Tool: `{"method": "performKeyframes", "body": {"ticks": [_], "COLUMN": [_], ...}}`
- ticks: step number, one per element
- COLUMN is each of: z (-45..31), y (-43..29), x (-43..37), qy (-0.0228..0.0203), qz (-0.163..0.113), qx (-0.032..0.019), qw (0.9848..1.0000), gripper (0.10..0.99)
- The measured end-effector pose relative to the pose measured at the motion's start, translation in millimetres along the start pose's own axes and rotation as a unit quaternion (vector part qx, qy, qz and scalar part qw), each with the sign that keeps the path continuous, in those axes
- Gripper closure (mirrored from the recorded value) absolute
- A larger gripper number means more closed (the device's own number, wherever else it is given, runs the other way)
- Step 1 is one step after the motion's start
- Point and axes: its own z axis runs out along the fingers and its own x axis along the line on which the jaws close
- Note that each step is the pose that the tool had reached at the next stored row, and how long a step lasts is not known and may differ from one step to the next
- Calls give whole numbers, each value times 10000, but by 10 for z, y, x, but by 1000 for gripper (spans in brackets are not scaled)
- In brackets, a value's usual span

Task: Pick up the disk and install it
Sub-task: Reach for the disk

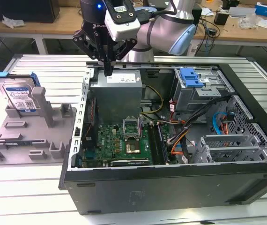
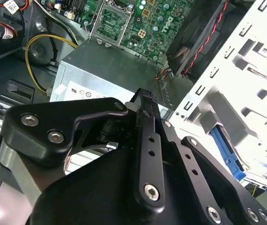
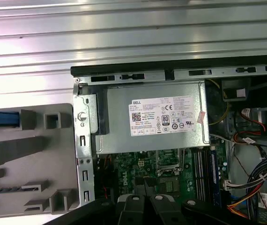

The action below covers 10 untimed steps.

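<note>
Black gripper (image 1: 107,70), fingers pressed together and holding nothing, hangs just above the grey power supply (image 1: 118,93) in the open computer case (image 1: 171,190). Well apart, at the exterior view's left, the disk (image 1: 17,93) stands on a grey fixture (image 1: 25,140).

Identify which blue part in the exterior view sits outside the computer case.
The disk, blue-framed, propped in the grey holder at the exterior view's left; the blue latch and blue cables lie inside the case.

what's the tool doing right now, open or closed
tool: closed, empty, over the power supply; disk stands in the grey fixture
</note>
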Motion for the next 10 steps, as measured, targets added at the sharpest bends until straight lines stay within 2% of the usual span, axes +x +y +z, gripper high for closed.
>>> {"method": "performKeyframes", "body": {"ticks": [2,5,7,9,10], "z": [0,3,9,22,26], "y": [2,22,65,134,154], "x": [13,76,185,346,391], "qy": [0,0,11,26,30], "qz": [0,0,1,1,1], "qx": [0,-1,1,2,2], "qw": [10000,10000,10000,10000,10000], "gripper": [980,980,980,980,980]}}
